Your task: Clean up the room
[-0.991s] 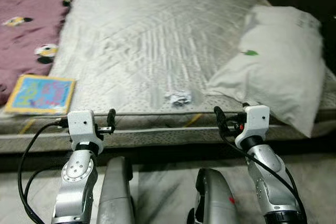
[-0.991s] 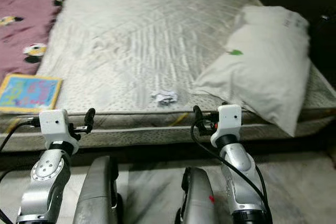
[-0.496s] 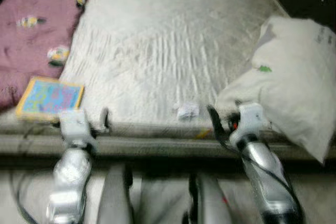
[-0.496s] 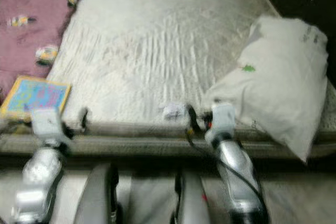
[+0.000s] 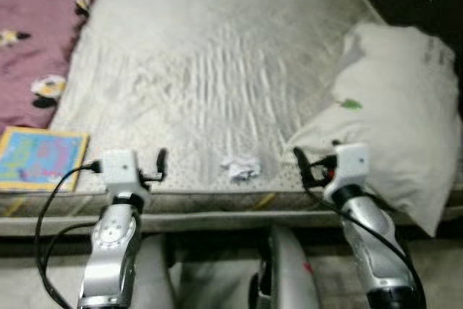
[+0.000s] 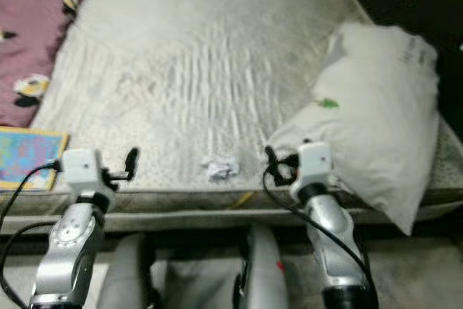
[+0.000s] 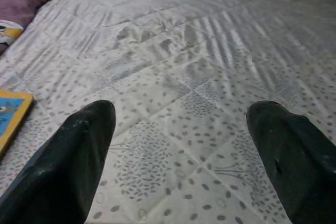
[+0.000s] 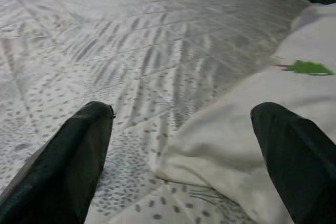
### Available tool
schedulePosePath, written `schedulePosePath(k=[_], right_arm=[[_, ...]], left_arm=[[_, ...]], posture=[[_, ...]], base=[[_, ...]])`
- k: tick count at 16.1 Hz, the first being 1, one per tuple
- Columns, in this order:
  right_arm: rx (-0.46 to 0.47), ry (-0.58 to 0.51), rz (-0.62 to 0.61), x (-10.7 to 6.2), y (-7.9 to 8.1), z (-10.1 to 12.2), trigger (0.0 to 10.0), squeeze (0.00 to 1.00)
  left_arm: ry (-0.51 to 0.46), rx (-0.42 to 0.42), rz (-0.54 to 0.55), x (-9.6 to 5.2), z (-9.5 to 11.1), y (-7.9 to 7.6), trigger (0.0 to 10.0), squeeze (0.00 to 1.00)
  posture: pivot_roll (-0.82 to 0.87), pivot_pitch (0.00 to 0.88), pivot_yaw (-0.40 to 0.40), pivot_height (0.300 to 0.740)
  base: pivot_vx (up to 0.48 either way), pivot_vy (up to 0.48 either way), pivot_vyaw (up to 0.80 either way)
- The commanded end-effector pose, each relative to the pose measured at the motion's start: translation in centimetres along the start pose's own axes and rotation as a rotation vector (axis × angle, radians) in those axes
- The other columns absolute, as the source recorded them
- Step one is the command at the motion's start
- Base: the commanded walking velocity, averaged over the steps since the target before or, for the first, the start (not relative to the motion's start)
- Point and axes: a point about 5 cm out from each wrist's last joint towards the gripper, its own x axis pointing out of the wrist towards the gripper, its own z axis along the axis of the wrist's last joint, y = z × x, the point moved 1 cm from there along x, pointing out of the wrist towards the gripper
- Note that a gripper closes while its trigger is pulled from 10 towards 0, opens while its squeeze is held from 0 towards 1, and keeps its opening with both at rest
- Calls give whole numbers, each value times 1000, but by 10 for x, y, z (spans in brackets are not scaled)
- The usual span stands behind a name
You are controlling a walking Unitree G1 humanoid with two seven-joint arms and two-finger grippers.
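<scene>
A crumpled paper scrap [image 5: 240, 168] lay on the mattress [image 5: 217, 63] near its front edge, roughly midway between the two arms. The left gripper [image 7: 178, 156] hovered over the mattress edge to the left of the scrap, its fingers [image 7: 79, 150] spread wide with nothing between them. The right gripper [image 8: 184, 156] hung to the right of the scrap, fingers [image 8: 73, 156] likewise parted and empty, just at the near corner of the white pillow [image 5: 391, 106] that rested on the mattress's right side. A colourful book [image 5: 40, 157] sat at the mattress's left front corner, beside a maroon blanket [image 5: 36, 27].
</scene>
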Motion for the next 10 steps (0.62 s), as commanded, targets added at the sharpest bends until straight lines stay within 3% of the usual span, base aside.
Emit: schedulePosePath(k=[1,7,10], right_arm=[[23,5,27,3,6,0,10000,0],[50,34,189,19,26,2,10000,0],[-61,106,275,25,37,-9,10000,0]], left_arm=[[8,22,33,-3,-1,9,10000,0],[10,58,96,-15,4,24,10000,0],[23,99,123,-25,3,31,10000,0]], posture=[[32,108,-52,578],[72,171,-59,543],[97,189,-63,543]], base=[[0,0,0],[0,0,0],[0,0,0]])
